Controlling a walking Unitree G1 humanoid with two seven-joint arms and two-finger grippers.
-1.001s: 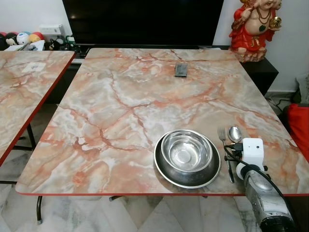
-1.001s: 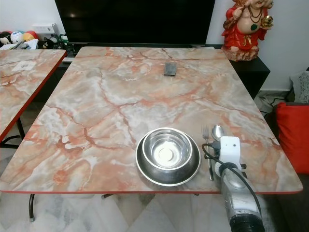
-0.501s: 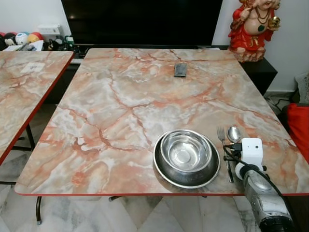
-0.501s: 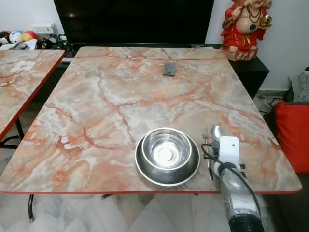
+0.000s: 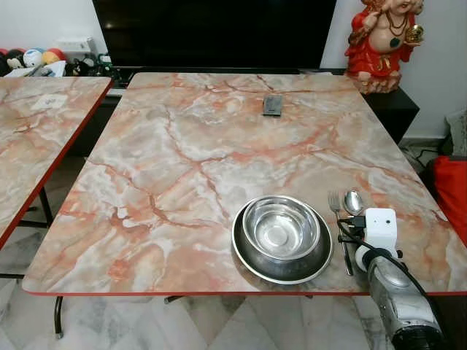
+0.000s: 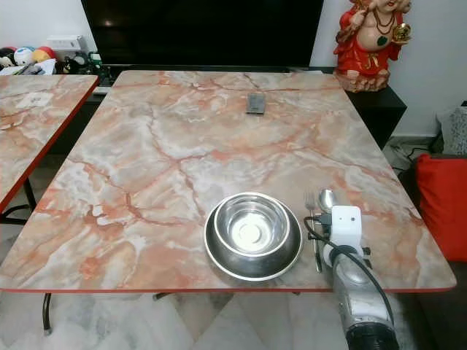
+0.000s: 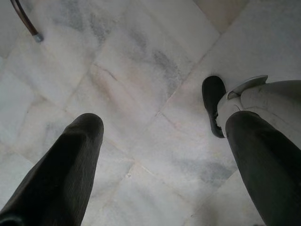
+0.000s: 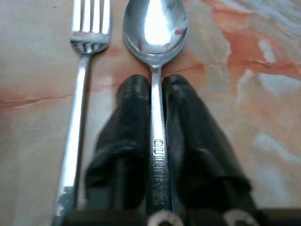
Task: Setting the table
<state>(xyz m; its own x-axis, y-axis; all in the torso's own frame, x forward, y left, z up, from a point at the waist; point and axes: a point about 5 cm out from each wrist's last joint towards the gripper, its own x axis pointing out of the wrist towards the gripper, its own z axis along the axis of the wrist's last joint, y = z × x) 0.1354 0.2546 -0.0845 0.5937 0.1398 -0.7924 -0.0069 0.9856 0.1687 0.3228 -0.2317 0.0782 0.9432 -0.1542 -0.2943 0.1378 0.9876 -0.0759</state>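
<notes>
A steel bowl [image 5: 282, 229] sits inside a dark steel plate [image 5: 255, 267] near the front edge of the marble table [image 5: 182, 160]. A fork [image 5: 336, 205] and a spoon [image 5: 354, 200] lie side by side just right of the plate. My right arm [image 5: 394, 295] reaches over the table's front edge to the spoon. In the right wrist view my right gripper [image 8: 156, 82] is shut on the spoon [image 8: 155, 23] handle, with the fork [image 8: 89, 28] lying beside it on the table. My left gripper [image 7: 167, 120] hangs open over the pale floor, holding nothing.
A small dark flat device [image 5: 272, 105] lies at the far middle of the table. A second marble table [image 5: 36, 124] stands to the left. A red statue [image 5: 383, 40] and a black screen [image 5: 211, 33] are behind. A red cushion [image 5: 452, 193] is at the right.
</notes>
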